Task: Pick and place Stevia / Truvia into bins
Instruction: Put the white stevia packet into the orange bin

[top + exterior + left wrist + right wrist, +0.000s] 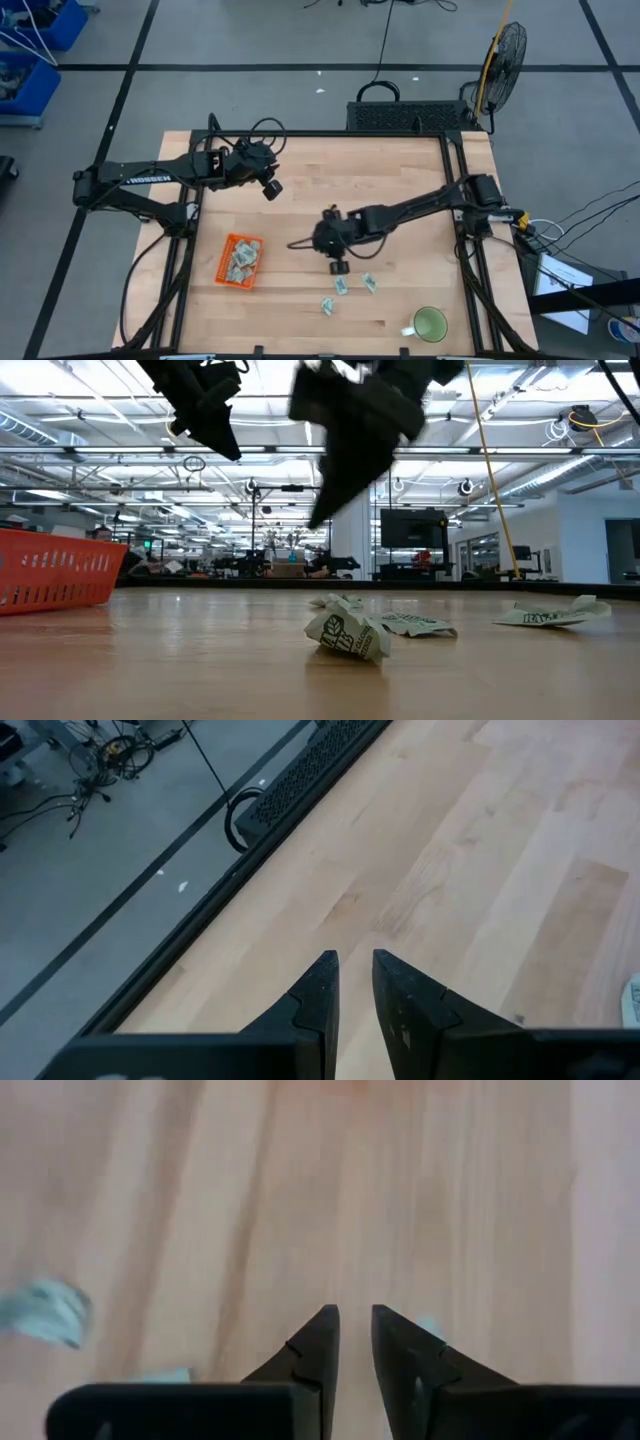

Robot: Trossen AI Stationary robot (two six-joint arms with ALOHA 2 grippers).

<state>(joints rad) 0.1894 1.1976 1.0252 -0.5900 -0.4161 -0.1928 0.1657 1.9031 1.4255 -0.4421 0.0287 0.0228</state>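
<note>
Wooden table (pixel 400 180), packets (pixel 341 286) near front edge — tray (pixel 226 272) left

Packets (pixel 242 260) lie in the tray (pixel 226 270) (three others (pixel 341 286) right of it).

Orange tray (pixel 223 270) holding pale green packets (pixel 243 259), three crumpled packets (pixel 341 286) loose on table

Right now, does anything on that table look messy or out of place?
Yes. Three packets still lie loose on the bare wood near the green mug, not in the orange tray with the others. In the low view the nearest one looks crumpled rather than flat.
</note>
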